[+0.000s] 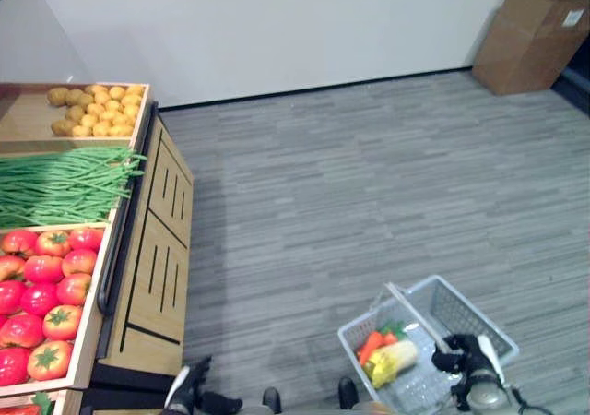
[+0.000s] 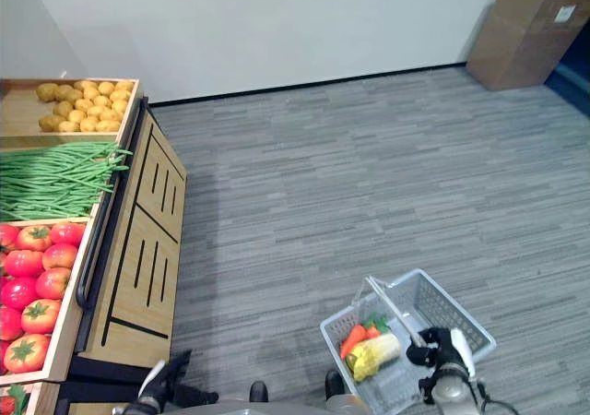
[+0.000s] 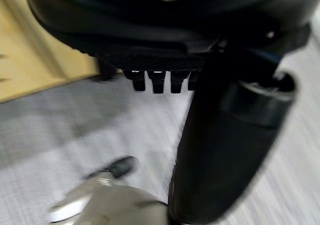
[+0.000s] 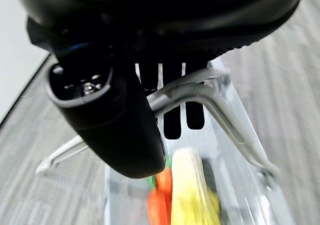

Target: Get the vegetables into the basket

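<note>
A grey plastic basket (image 1: 472, 312) hangs low at the right above the carpet. My right hand (image 1: 461, 355) is shut on its metal handle (image 4: 200, 92), the fingers (image 4: 172, 120) hooked over the bar. Inside lie two orange carrots (image 1: 371, 346) and a yellow-green vegetable (image 1: 395, 360). On the wooden stand (image 1: 152, 267) at the left, potatoes (image 1: 97, 109) fill the far bin, green beans (image 1: 64, 184) the middle one and red tomatoes (image 1: 41, 295) the near one. My left hand (image 1: 189, 385) hangs open and holds nothing beside the stand's near corner.
A cardboard box (image 1: 535, 37) stands against the white wall at the far right. Grey carpet stretches between the stand and the box. A dark rail (image 1: 115, 249) runs along the stand's front edge.
</note>
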Available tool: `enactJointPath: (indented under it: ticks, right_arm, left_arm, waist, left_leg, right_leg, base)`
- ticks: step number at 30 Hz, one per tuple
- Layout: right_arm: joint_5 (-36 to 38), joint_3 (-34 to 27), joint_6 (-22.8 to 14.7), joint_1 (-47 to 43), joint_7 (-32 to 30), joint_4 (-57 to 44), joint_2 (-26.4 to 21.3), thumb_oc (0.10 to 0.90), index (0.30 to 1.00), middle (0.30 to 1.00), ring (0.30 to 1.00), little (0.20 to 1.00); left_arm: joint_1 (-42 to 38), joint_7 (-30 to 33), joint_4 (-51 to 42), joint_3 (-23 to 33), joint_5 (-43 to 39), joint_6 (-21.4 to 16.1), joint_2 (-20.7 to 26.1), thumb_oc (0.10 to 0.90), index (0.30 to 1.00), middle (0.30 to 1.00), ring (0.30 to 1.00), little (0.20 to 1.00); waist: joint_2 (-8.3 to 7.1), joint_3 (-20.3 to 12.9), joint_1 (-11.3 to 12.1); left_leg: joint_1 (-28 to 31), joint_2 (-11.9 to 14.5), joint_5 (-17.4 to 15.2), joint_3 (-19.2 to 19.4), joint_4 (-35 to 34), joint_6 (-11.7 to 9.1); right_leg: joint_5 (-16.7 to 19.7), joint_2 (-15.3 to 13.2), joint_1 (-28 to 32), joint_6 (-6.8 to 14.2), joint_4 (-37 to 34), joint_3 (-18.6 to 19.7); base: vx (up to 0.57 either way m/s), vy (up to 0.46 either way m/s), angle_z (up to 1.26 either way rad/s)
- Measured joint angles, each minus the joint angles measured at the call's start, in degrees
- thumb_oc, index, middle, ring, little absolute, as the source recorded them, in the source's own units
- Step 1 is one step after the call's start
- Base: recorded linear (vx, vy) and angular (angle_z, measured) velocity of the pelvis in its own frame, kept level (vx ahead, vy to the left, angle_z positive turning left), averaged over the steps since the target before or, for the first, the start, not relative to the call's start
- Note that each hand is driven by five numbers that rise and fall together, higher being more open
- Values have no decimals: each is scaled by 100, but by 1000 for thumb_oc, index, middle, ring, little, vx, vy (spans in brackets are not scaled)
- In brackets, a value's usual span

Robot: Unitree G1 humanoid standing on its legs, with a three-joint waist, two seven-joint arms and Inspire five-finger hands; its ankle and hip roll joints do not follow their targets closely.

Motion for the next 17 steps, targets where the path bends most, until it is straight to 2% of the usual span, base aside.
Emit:
enactJointPath:
  ticks: [4,9,17]
  right_arm:
    - [72,-10,-169,212,-21,663,383,400,300,300,300,300]
    - [458,-35,-196,244,128,1430,583,400,300,300,300,300]
    - [544,149,-118,466,239,1737,687,400,300,300,300,300]
  left_arm:
    - [-326,328,1119,288,173,36,-279,900,1000,1000,1000,1000]
    - [-295,499,1210,228,319,92,-344,900,1000,1000,1000,1000]
    - [-313,498,1367,238,305,129,-431,900,1000,1000,1000,1000]
  waist:
    - [-21,-209,-80]
    - [-69,-282,-91]
    - [-59,-308,-114]
  left_leg:
    - [12,0,-22,79,18,-9]
    - [66,15,-86,168,-6,-10]
    - [81,30,-129,192,18,9]
  right_leg:
    - [-2,-6,-27,-2,0,25]
    - [12,-30,-33,15,0,-57]
    - [16,-31,-34,12,2,-127]
  base:
    - [2,2,-10]
    - [3,5,-13]
    - [0,2,-1]
